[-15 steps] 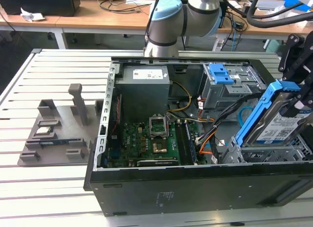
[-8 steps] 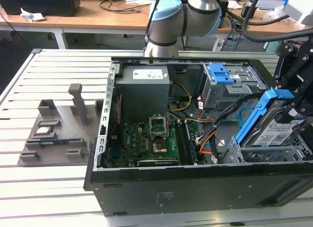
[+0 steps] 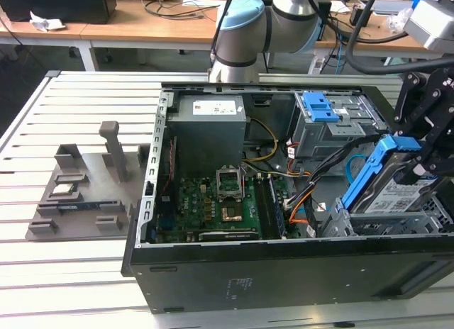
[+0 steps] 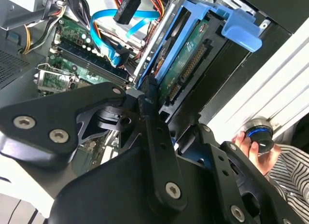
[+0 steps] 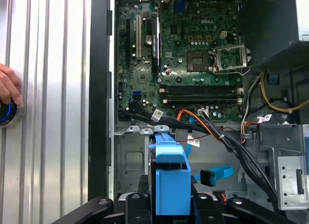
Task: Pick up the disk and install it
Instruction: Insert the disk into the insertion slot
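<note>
Scene: an open computer case (image 3: 284,276) lies on its side on a slatted metal bench (image 3: 78,95), its inside facing up.
Arm: the arm (image 3: 245,31) stands beyond the case and reaches over to the end of it at the exterior view's right.
Gripper: the gripper (image 3: 417,166) hangs over that end of the case, its black linkage in the foreground of the second wrist view (image 4: 176,113).
Jaws: closed on the disk, with a black finger on each side of its blue frame in the first wrist view. The far contact is hidden, so the hold looks firm but I cannot see all of it.
Disk: the disk (image 3: 397,191) is held on edge and tilted, its labelled silver face towards the exterior view. The first wrist view shows its blue frame end-on (image 5: 169,180), and the second shows its green circuit-board side and connector (image 4: 188,60).
Disk position: directly over the silver drive bay (image 3: 404,226) at the corner of the case, with its lower edge down by the bay's rim. I cannot tell whether the two touch.
Inside the case: the motherboard (image 5: 193,64) lies flat in the middle, beside the grey power supply (image 3: 209,130). A blue latch plate (image 3: 323,109) sits on a grey cage just beyond the disk.
Cable: a blue cable (image 5: 219,173) loops loose near the drive bay.
Bench, other side: a grey fixture (image 3: 78,191) with upright posts stands right beside the case, at the exterior view's left.
Person: a hand (image 4: 246,144) rests on a round knob (image 4: 260,134) with a blue ring, outside the case wall.
</note>
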`<move>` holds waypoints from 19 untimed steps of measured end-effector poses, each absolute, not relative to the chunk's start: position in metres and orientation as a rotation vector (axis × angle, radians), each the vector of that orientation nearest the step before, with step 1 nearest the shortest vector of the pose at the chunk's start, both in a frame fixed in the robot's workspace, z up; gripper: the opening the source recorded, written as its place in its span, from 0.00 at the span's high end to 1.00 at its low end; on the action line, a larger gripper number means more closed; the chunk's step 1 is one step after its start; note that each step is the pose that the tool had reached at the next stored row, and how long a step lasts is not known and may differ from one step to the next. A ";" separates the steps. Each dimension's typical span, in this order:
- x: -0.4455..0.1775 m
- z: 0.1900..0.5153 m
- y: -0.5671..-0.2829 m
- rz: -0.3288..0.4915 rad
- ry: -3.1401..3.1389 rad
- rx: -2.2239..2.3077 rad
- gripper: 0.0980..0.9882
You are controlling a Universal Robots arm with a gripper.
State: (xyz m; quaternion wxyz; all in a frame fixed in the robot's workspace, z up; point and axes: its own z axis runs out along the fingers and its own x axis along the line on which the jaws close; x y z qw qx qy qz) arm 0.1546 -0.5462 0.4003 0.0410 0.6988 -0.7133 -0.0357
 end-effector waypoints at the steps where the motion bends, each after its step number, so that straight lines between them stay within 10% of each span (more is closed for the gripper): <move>1: 0.155 0.399 -0.546 -0.109 -2.184 2.140 0.70; 19: 0.155 0.389 -0.546 -0.109 -2.184 2.140 0.62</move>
